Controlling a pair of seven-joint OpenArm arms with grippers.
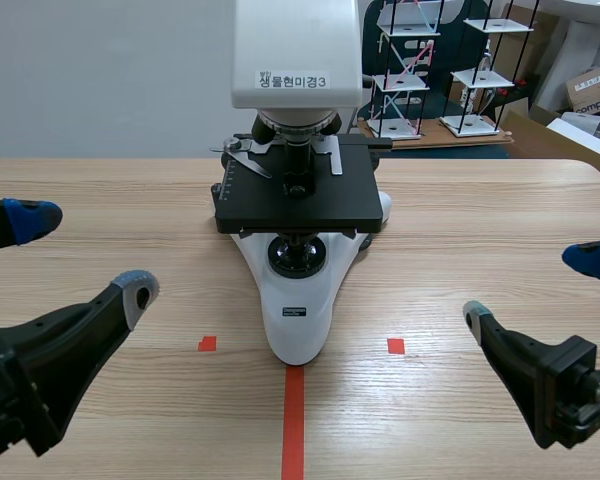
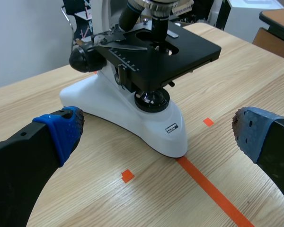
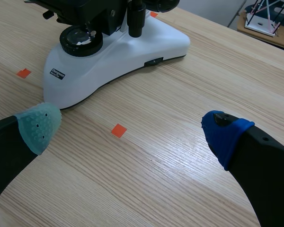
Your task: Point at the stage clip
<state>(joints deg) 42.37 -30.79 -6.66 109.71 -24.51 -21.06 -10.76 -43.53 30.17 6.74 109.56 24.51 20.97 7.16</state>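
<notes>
A: Stage clip (image 1: 248, 158), location?
B: Upper centre of the scene view. It is a thin bright metal strip lying flat on the left rear of the black stage (image 1: 300, 205) of the microscope (image 1: 295, 310), just beside the objective lens (image 1: 299, 160). Another pale metal piece (image 1: 332, 155) lies on the stage's right rear

A: Grippers?
B: Left gripper (image 1: 85, 255) sits low at the left edge, right gripper (image 1: 532, 288) low at the right edge. Both are spread wide with nothing between the fingers, and both are well apart from the microscope

A: How will the clip handle?
B: Judged light, thin and springy, pinned at one end, and likely to bend if pushed. The microscope looks heavy and should stay put. No hold is called for. A pointing fingertip should stop just short of the strip's free end, coming in from the picture's left, clear of the lens
</notes>
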